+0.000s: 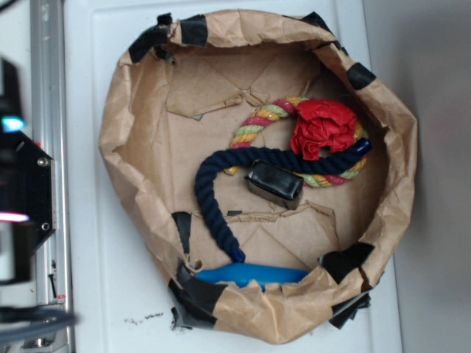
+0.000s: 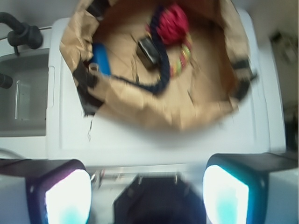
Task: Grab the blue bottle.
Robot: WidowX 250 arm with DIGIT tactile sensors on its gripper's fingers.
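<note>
white table point(image 1: 110, 294) | paper bin point(image 1: 401, 147): blue bottle point(image 1: 250, 275), rope point(image 1: 213, 198), black box point(image 1: 274, 184) | hand point(image 2: 147, 193) wide, empty

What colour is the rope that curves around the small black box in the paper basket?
Dark navy blue rope; clearest in the exterior view.

Black gripper point(image 2: 147, 193), glowing pads point(image 2: 67, 198) (cyan-white), silver screws
</note>
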